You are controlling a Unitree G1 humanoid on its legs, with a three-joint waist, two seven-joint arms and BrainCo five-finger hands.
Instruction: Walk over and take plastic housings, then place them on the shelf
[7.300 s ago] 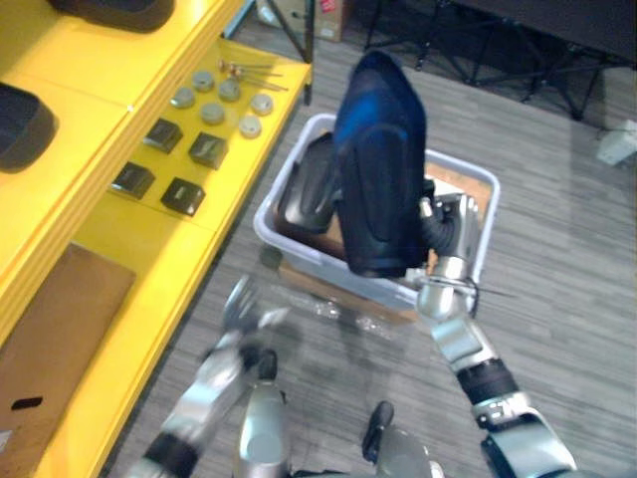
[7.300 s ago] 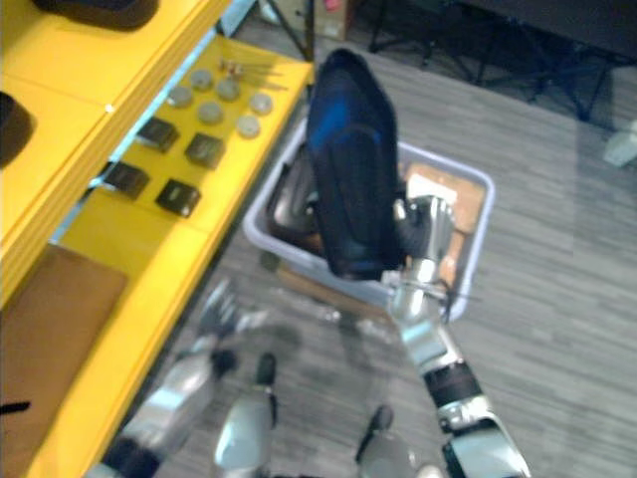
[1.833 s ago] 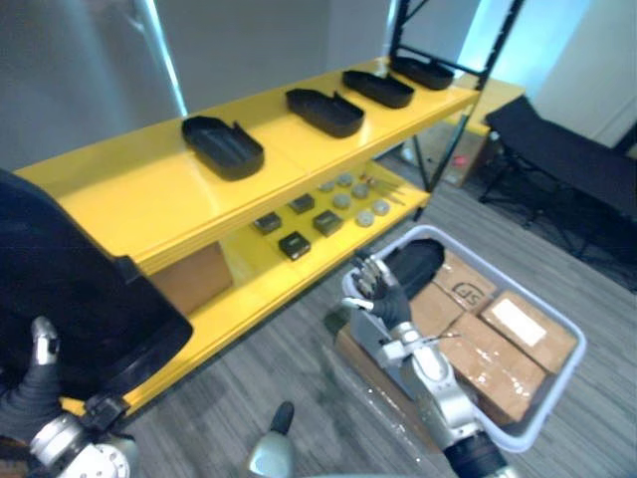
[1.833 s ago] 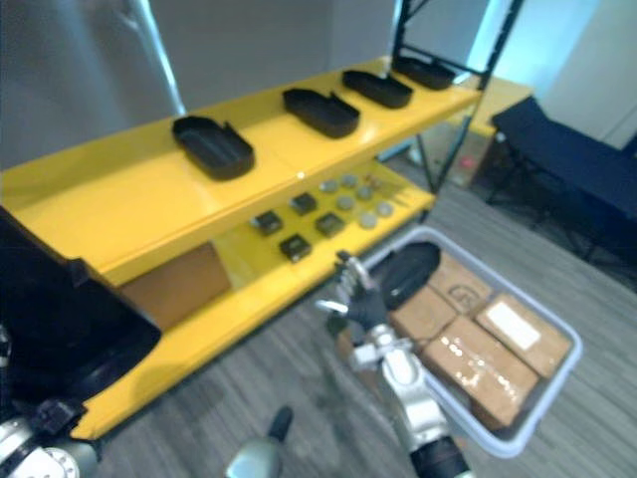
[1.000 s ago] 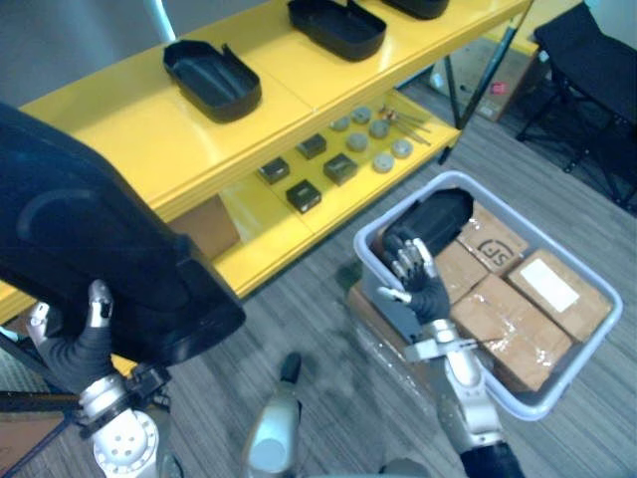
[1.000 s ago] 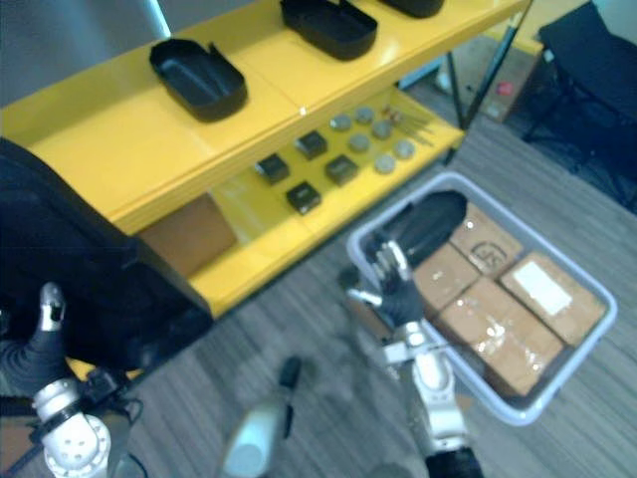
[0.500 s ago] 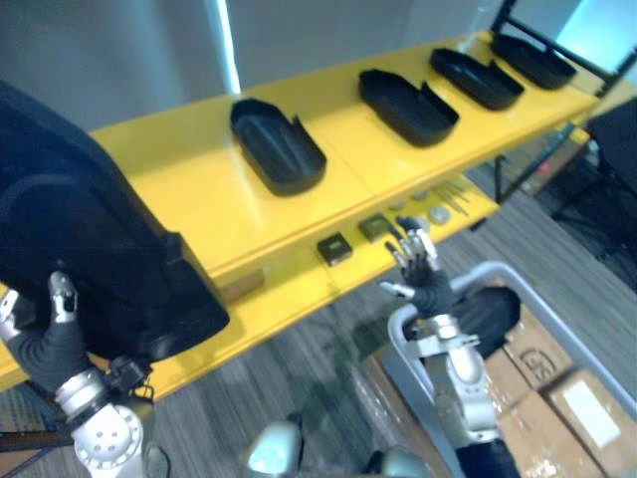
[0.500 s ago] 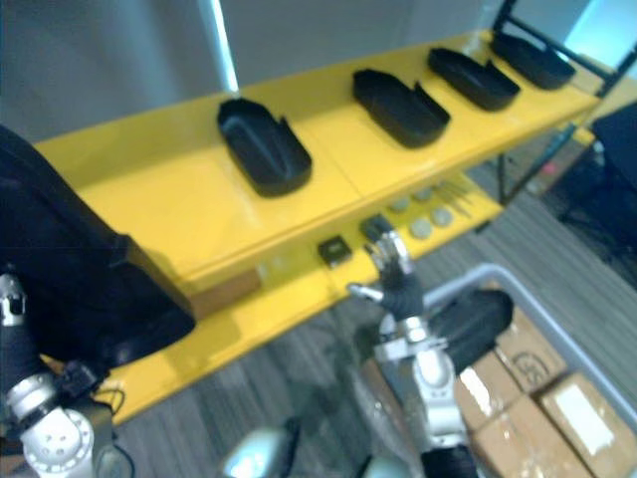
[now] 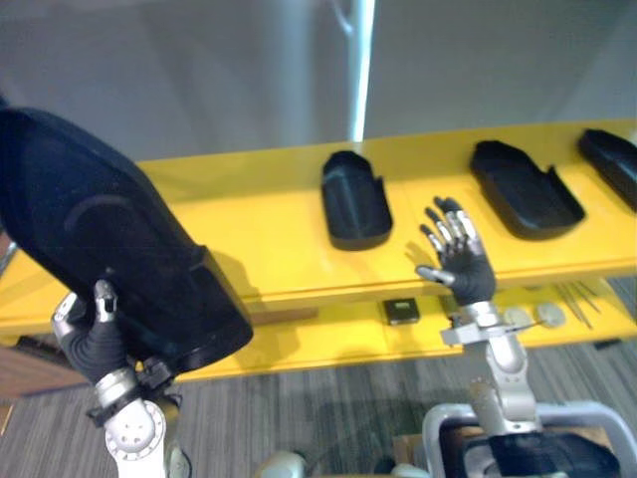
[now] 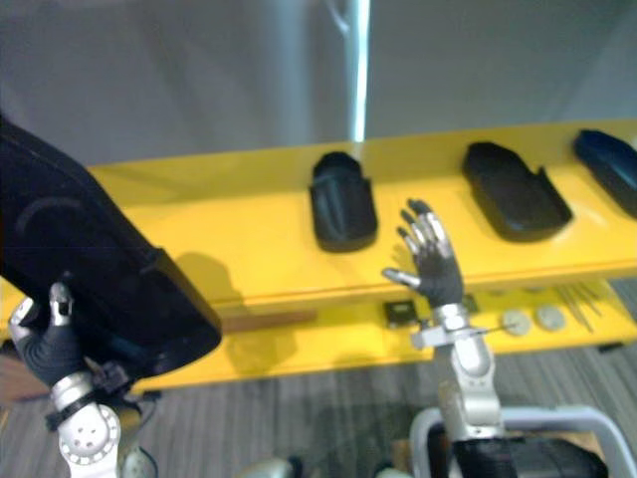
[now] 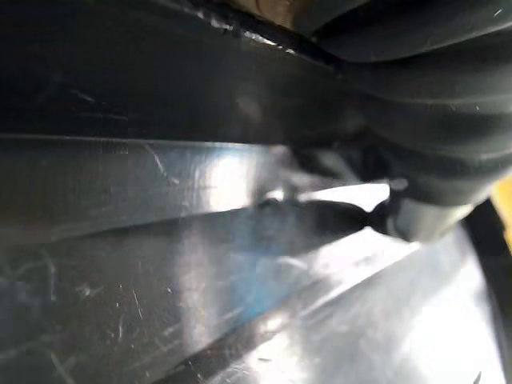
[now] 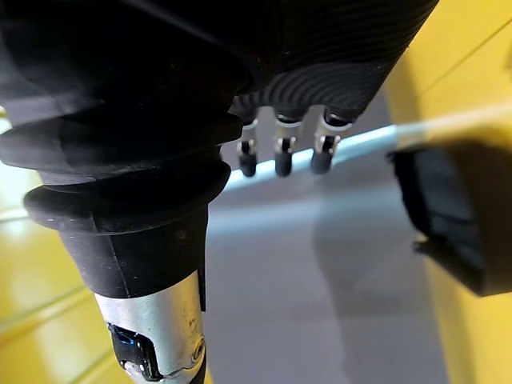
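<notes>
Left hand has its fingers curled round the bottom end of the big black housing, thumb hooked over the edge. The shell sticks up and away from those fingers at a tilt, in the air in front of the yellow shelf and not resting on it. Right hand is raised in front of the shelf, fingers straight and spread, holding nothing.

The top board already has a first parked housing just past the right fingertips and a bit to their left, a second parked housing off to their right, and a third parked housing further that way. The bare yellow stretch lies between the left fingers and the first parked one, so I'd guess that's the landing spot.

So the step is the set-down. My take:
- The grip is all at one end, so the far end will want to swing. Go slow.
- Clear the shelf's front lip first, then level it out, open side up like the others.
- Keep it off the first parked housing.
- The free fingers could steady the far end.
- Only uncurl once it sits flat.
</notes>
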